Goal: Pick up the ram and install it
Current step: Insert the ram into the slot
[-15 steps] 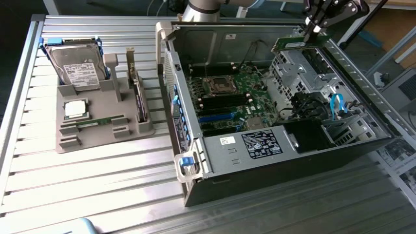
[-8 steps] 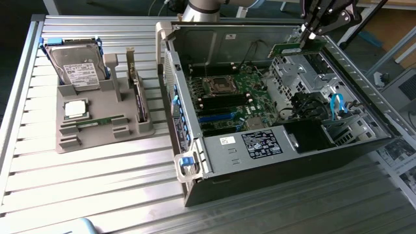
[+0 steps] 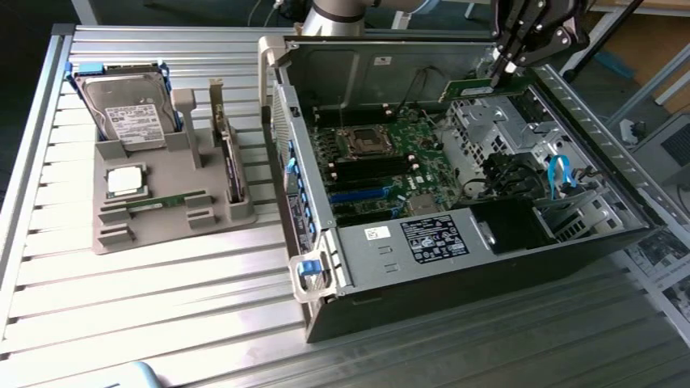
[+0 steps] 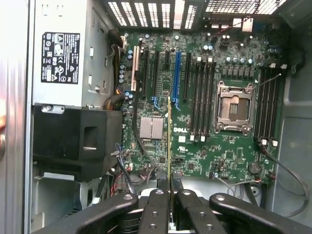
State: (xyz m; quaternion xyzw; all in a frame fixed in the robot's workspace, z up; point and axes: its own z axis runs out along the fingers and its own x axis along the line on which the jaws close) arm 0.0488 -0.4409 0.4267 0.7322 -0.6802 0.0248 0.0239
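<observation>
Claw (image 3: 505, 73) is clamped on 1 ram (image 3: 473, 87), held on edge above the open computer case (image 3: 345, 73), over the metal drive cage beside the motherboard.

Risk: if the stick is misaligned with a slot, it could jam or twist in the grip.

Counted:
- 2 sticks, the second ram (image 3: 167, 202) in the grey holder (image 3: 161, 233) outside the case
- 1 hard drive (image 3: 124, 113)
- 1 processor (image 3: 126, 179)

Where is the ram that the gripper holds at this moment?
Toward the exterior view's upper right, the ram is clamped in the gripper, hanging above the open computer case and its metal drive cage.
</observation>
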